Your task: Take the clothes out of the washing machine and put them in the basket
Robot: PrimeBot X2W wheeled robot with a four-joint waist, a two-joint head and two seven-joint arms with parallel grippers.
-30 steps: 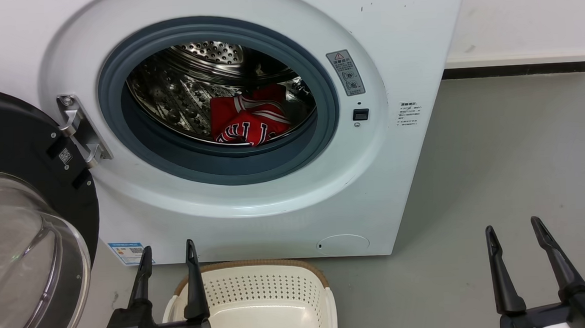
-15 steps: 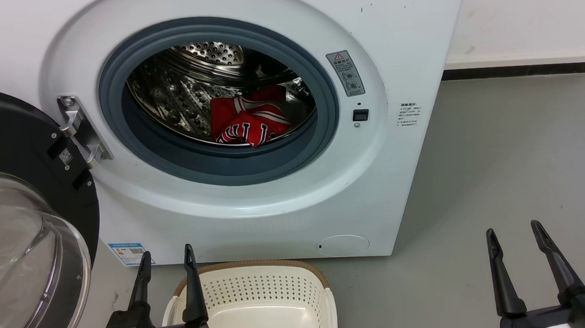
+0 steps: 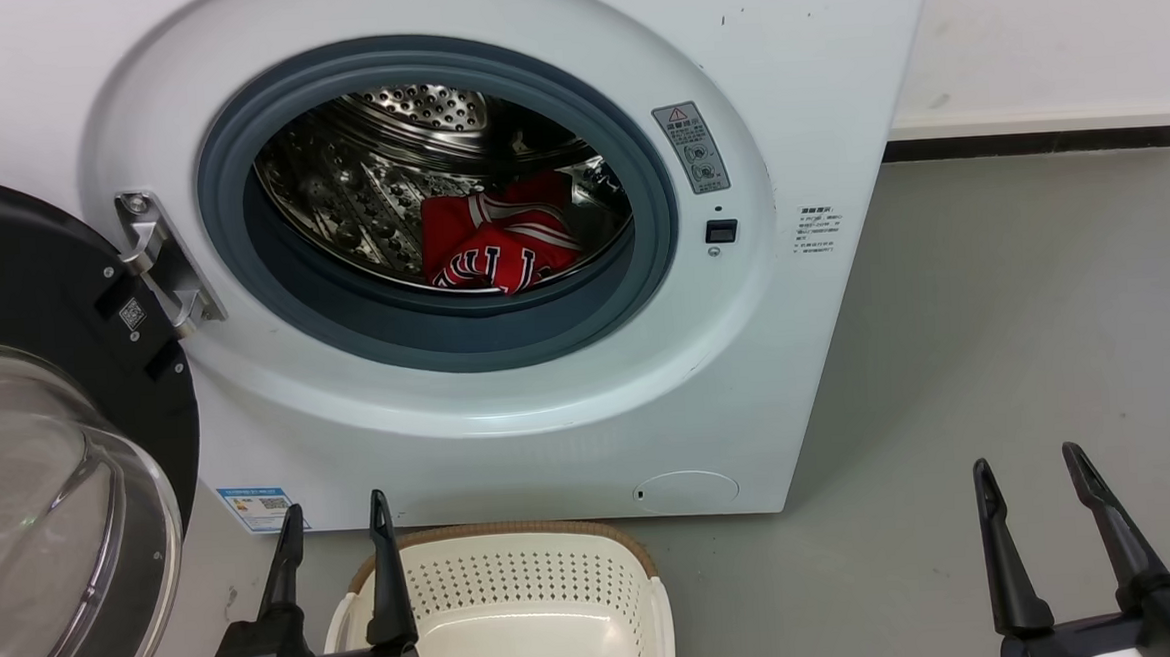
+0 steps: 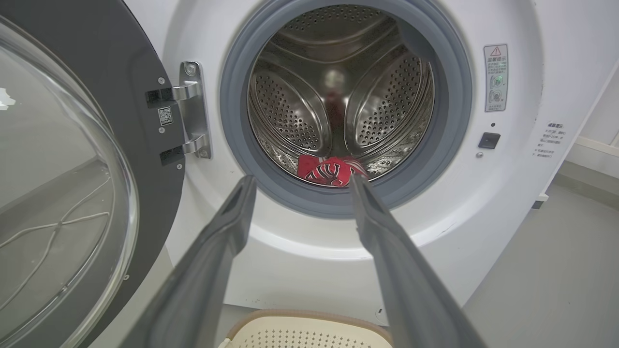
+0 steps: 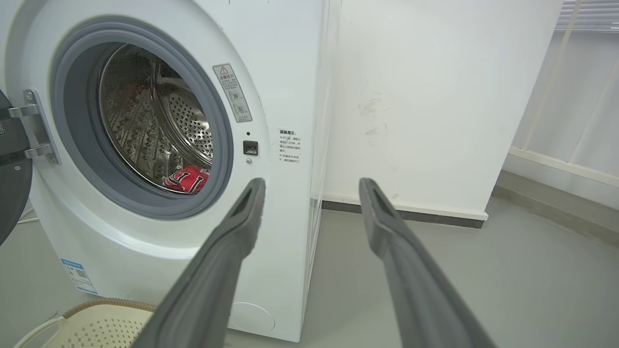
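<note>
The white washing machine (image 3: 812, 76) stands with its glass door (image 3: 42, 477) swung open to the left. Red clothes (image 3: 500, 243) with striped trim and lettering lie bunched at the bottom of the steel drum, also seen as clothes (image 4: 331, 171) and clothes (image 5: 188, 180) in the wrist views. The cream basket (image 3: 518, 582) sits on the floor in front of the washer, with nothing but a label inside. My left gripper (image 3: 337, 507) is open at the basket's left rim. My right gripper (image 3: 1028, 460) is open over bare floor, far right of the washer.
Grey floor (image 3: 1024, 295) stretches to the right of the washer up to a white wall with a dark skirting (image 3: 1036, 140). The open door blocks the left side. A window wall (image 5: 580, 96) lies further right.
</note>
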